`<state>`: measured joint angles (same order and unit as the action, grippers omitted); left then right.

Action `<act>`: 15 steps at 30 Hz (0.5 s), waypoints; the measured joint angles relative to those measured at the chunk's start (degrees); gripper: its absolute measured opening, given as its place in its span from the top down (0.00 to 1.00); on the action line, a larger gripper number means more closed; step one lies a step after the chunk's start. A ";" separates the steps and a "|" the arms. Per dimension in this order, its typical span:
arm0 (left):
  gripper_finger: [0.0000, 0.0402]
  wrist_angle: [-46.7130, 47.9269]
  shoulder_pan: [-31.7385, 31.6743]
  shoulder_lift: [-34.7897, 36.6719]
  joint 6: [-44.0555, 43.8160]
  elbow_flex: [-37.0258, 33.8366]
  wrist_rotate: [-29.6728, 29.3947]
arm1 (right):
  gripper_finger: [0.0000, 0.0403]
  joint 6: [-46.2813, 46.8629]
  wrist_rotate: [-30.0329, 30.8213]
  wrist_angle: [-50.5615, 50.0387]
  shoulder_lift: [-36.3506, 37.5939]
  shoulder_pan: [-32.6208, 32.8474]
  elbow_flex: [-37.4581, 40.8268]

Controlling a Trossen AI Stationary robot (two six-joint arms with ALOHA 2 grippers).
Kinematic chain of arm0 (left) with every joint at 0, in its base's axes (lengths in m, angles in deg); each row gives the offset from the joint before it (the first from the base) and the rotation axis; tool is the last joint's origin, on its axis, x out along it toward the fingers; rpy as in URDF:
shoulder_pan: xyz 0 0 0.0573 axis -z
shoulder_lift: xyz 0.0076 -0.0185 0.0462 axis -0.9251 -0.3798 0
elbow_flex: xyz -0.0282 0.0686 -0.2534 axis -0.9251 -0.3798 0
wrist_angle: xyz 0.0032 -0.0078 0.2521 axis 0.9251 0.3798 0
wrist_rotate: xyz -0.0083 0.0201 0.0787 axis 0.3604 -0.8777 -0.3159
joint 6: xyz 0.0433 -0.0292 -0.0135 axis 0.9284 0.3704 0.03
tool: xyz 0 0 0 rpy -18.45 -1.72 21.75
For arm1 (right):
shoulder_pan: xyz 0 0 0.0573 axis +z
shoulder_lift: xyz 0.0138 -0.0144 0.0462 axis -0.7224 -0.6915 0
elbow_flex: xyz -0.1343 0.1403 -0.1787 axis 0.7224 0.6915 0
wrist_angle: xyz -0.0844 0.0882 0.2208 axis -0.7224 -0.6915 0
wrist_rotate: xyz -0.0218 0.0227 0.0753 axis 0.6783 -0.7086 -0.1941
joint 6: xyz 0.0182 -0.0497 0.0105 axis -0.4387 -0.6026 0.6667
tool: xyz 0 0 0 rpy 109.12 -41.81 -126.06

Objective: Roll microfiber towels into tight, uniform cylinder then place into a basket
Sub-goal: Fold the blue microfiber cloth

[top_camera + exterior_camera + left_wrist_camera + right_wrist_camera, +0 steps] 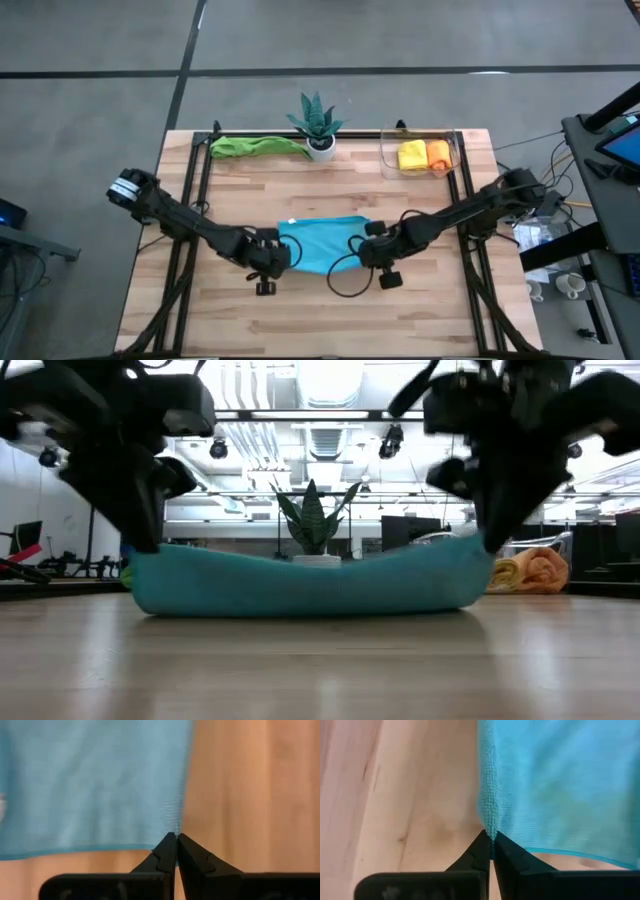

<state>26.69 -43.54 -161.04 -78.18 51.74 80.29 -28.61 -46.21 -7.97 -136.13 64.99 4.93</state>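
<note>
Towel first: we see the light blue towel (322, 243) lying mid-table, its long axis running left to right between the two arms, the near edge bowed toward the table's front. The left gripper (272, 252) is pinched onto its left corner and the right gripper (366, 248) onto its right corner. Each wrist view shows us the fingertips (172, 851) pressed together on the cloth's corner, with bare wood beside it; the right wrist view shows the same clenched fingers (487, 849) at a thick folded hem.

Along the far edge we find the green towel (256, 146) stretched sideways, the potted plant (317, 124) just right of it, and the basket (420, 152) in the far right corner holding a yellow roll (412, 155) and an orange roll (438, 154) side by side. Nothing lies between the blue towel and the basket.

From the low view we see that the towel sags in the middle and rises at both gripped ends.
</note>
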 joint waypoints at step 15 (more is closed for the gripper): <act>1.00 1.88 -7.77 0.95 -0.05 -2.87 -11.33 | 0.98 0.39 6.46 -0.68 3.46 -7.72 2.55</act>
<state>28.57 -51.31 -160.09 -78.24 48.86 68.96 -28.22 -39.75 -8.66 -132.67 57.27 7.48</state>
